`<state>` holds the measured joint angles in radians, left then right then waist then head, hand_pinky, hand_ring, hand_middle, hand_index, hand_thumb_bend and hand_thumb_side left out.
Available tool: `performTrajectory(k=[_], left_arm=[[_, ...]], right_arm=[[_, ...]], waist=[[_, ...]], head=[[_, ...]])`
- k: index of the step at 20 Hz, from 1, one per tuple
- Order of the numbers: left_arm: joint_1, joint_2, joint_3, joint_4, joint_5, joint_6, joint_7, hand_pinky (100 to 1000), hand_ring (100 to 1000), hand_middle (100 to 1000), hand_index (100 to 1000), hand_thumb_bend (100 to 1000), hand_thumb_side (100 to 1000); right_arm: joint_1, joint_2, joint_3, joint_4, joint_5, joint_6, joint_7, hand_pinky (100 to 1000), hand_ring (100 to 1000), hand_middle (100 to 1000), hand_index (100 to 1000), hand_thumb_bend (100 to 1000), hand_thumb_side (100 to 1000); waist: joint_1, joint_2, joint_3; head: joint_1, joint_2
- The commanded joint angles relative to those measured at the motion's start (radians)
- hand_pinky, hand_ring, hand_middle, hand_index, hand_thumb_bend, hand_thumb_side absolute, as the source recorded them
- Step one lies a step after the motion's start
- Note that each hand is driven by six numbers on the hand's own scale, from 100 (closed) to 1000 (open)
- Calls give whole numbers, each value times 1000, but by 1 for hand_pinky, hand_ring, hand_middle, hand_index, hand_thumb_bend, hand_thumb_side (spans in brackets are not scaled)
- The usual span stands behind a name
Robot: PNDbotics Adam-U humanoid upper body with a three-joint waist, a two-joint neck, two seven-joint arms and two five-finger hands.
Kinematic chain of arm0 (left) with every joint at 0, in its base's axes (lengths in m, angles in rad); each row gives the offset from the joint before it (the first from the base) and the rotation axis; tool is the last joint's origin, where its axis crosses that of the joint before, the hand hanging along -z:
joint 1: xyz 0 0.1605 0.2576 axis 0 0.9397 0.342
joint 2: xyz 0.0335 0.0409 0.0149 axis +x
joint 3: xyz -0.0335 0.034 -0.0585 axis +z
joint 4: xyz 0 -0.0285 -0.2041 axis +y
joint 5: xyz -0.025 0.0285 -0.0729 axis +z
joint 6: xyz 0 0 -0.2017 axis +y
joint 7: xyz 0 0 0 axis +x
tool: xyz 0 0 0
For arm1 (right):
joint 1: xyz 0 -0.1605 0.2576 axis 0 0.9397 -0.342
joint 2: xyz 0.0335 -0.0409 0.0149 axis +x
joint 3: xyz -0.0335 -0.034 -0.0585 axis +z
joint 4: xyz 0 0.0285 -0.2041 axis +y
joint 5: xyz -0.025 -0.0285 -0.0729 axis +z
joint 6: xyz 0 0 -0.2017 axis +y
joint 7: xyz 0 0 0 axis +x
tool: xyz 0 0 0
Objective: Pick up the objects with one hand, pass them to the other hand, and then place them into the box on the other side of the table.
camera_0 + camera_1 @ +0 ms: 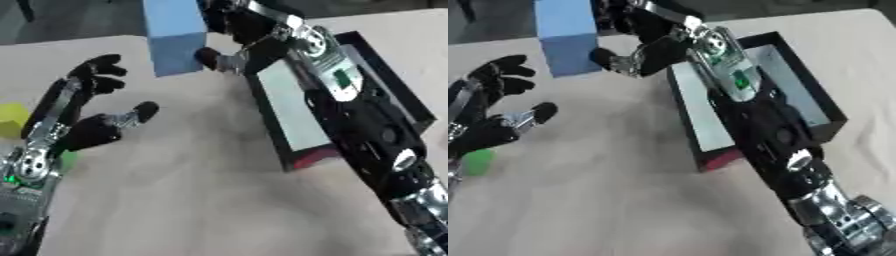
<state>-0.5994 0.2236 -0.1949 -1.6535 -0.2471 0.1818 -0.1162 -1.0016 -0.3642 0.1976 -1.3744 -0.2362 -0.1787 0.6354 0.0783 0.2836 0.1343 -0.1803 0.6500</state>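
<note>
No readable text, labels or numbers anywhere. Only markings: a green patch on the right hand's [645,47] wrist casing, and a green light low on the left arm.

I count one blue block [178,37] on my screens, a tall rectangular one. There is one black box [820,107], open at the top with a pale floor inside and a red patch at its near corner. I see one yellow object [12,119] at the left edge, only partly in frame, and one small green object [477,161], squarish as far as I can tell. Of my own hands I count two: one left hand [87,127] and one right hand [249,35]. All of it sits over one tan table [192,200].
</note>
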Motion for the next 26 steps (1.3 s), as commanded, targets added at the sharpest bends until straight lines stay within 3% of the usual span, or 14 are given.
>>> performTrajectory(k=[1, 8, 15, 21, 26], left_arm=[[2, 57, 23, -14, 7, 0, 17, 841, 742, 734, 895, 687, 428], [20, 131, 58, -32, 28, 5, 60, 841, 738, 727, 880, 670, 414], [21, 173, 84, -47, 51, 12, 91, 845, 740, 729, 876, 668, 410], [20, 193, 99, -61, 62, 14, 108, 844, 740, 729, 874, 668, 405], [21, 203, 107, -69, 70, 18, 119, 845, 741, 730, 872, 668, 406]], right_arm=[[-6, -75, -30, -39, -33, 6, -26, 947, 1000, 329, 631, 100, 125], [64, -238, -85, -61, -70, -6, -36, 949, 1000, 344, 670, 100, 144], [144, -358, -140, -57, -94, -21, -4, 957, 1000, 352, 699, 100, 163], [193, -428, -172, -29, -99, -52, 18, 959, 1000, 359, 717, 100, 182], [217, -462, -180, 24, -66, -110, 49, 960, 1000, 377, 754, 100, 194]], waist=[[-8, -106, -6], [-11, -119, -22], [-11, -123, -25], [-9, -122, -23], [-7, -122, -20]], head=[[3, 12], [6, 27], [-7, 25], [-34, 7], [-40, -7]])
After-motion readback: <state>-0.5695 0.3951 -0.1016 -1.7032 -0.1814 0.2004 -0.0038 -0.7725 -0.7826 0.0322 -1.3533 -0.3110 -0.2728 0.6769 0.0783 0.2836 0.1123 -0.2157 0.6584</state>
